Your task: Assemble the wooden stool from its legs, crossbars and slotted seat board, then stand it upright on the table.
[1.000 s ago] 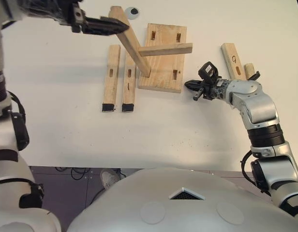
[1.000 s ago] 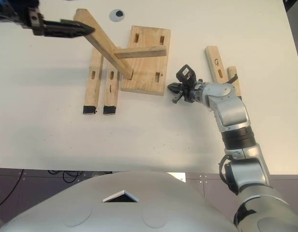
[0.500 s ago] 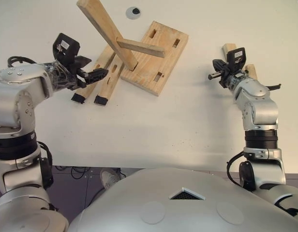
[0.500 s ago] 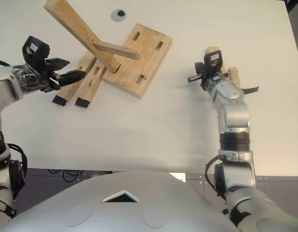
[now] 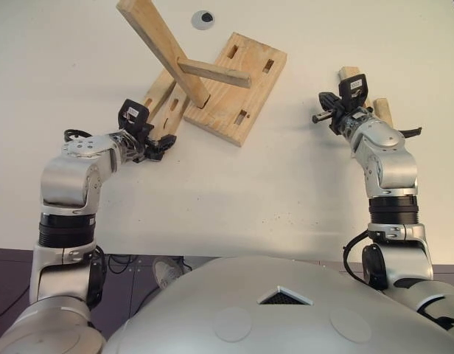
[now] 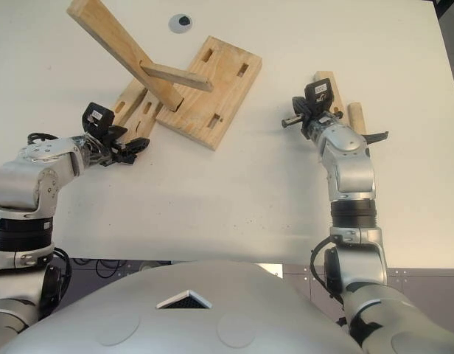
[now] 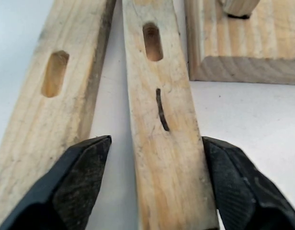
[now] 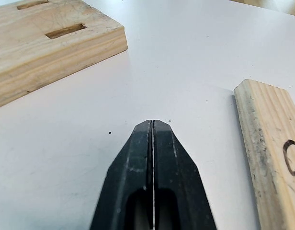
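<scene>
A white bench [image 5: 234, 184] carries a stool that looks barely begun. The seat board [image 5: 238, 92] lies flat with one leg [image 5: 164, 46] leaning up out of a slot and a crossbar [image 5: 214, 72] plugged into that leg.

Two loose legs [image 7: 51, 96] lie side by side just beside the board. The left gripper [image 5: 159, 144] has its fingers open on either side of the nearer leg [image 7: 162, 143].

The right gripper [image 8: 152, 124] is closed and empty, near another leg [image 8: 277, 158] and a short bar [image 6: 354, 118]. Three legs and that bar remain to fit.

A small white disc [image 5: 203, 18] with a black spot sits beyond the board. Below the bench edge, cables lie on a dark floor.
</scene>
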{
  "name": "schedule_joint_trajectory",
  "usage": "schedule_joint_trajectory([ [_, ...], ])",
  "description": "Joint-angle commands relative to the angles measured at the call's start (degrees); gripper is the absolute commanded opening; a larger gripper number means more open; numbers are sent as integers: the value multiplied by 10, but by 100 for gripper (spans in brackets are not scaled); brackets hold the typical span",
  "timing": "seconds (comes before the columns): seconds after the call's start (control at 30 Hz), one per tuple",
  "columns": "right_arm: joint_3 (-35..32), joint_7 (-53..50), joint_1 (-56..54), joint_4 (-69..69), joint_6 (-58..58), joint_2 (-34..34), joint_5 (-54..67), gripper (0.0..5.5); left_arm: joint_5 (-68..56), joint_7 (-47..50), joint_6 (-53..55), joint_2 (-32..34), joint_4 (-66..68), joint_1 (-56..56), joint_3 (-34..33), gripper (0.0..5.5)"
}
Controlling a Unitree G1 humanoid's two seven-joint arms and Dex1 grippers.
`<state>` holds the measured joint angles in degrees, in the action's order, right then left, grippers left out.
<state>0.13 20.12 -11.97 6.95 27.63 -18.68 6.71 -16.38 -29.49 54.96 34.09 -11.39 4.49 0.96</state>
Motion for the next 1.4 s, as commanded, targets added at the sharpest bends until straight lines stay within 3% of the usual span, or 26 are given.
schedule_joint_trajectory([
  [0.03, 2, 4, -7, 6, -4, -3, -6, 0, 6, 3, -8, -7, 11, -26, 9, 286],
  [0.23, 3, 7, -16, 13, -8, -3, -11, 0, 19, 22, -41, -24, 18, 0, 6, 211],
  [0.33, 4, 9, -23, 16, -9, -4, -12, 0, -11, 17, -28, -24, 6, 45, -41, 201],
  [0.47, 7, 15, -35, 27, -16, -7, -18, 0, -75, 0, 7, 8, 20, 165, -140, 201],
  [0.67, -15, 38, -103, 58, -21, -16, -1, 0, -109, -42, -33, 55, 104, 355, -176, 201],
  [0.77, -50, 99, -174, 71, 8, -42, 50, 48, -175, -109, 23, 85, 131, 470, -175, 201],
  [0.93, -200, 173, -386, 77, 229, -66, 303, 131, -263, -137, 128, 52, 111, 595, -133, 201],
  [1.13, -276, 154, -478, 9, 415, -48, 532, 265, -346, -116, 191, -18, 77, 608, -137, 201],
  [1.4, -333, 95, -492, 34, 482, -51, 718, 395, -424, -78, 228, -55, 42, 566, -165, 201],
])
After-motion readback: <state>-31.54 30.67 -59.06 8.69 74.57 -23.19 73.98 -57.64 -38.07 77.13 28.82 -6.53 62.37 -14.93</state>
